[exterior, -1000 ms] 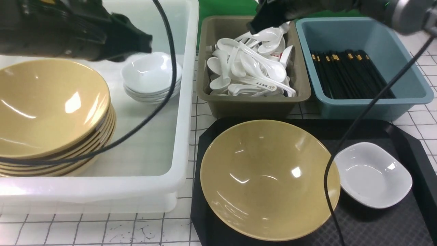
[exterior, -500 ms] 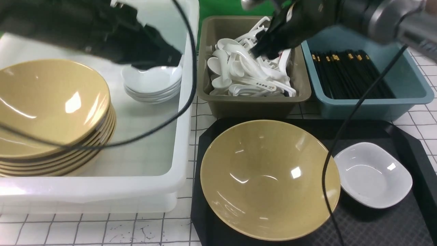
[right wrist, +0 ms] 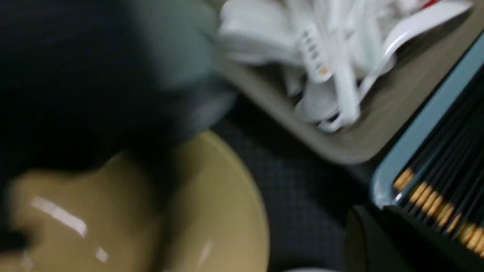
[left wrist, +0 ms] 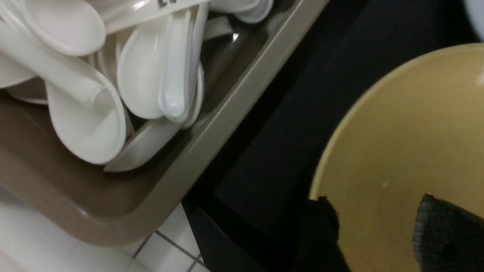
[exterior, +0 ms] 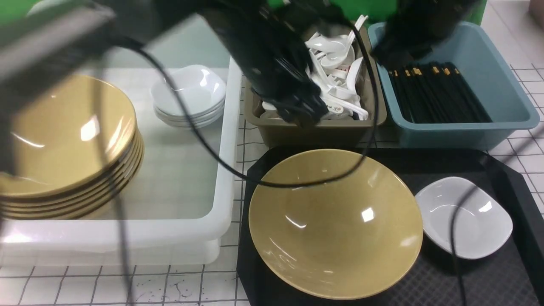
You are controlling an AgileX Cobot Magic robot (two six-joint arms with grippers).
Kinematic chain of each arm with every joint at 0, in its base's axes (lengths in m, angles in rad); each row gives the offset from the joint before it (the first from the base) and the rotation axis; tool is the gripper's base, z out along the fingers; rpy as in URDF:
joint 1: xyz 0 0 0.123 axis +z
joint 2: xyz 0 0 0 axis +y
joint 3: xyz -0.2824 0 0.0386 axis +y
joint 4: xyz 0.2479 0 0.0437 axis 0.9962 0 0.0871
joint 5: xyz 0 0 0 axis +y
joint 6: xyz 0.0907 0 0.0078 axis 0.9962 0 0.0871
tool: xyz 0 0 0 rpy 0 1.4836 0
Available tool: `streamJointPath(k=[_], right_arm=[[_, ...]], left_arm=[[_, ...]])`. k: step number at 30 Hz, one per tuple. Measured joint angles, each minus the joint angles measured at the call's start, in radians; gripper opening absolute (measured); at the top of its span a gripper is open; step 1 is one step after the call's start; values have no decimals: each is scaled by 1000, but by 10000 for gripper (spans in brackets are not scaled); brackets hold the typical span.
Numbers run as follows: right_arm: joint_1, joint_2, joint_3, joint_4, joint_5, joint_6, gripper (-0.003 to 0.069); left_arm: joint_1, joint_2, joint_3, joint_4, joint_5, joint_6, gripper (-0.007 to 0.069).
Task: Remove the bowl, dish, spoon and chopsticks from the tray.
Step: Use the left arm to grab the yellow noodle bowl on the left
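Front view: bowl and dish on tray, dish right beside bowl; likely bowl step, calling for a left rim grip. Which spoon and chopsticks are meant: unclear. Tray's near edge cut off.

Left wrist: fingers spread above bowl.

Right wrist: fingers pressed together; blurred.
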Motion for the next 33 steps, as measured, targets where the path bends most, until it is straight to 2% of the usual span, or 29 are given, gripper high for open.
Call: streamJointPath(k=[3, 7, 13, 15, 22, 23, 26, 30, 33], right_arm=[[0, -79, 115, 10, 3, -17, 36], [0, -185, 274, 13, 4, -23, 36], [0, -239, 381, 13, -4, -24, 36], [0, -241, 385, 13, -7, -27, 36], [0, -241, 384, 14, -33, -31, 36], [0, -241, 378, 17, -33, -35, 36], [16, -241, 335, 18, -30, -46, 36], [79, -241, 236, 15, -29, -51, 36], [187, -234, 108, 18, -30, -73, 36]], left_arm=[[-6, 73, -38, 36, 6, -22, 433], [-7, 145, -53, 44, 8, -29, 502], [-7, 214, -54, -18, 16, -32, 494], [-8, 229, -55, -44, 26, -34, 460], [-8, 227, -69, -81, 112, -90, 99], [-8, 210, -71, -84, 112, -100, 66], [-13, 154, -73, -55, 94, -105, 15], [-7, 64, -73, 2, 87, -103, 5], [37, -48, -73, -7, 97, -106, 5]])
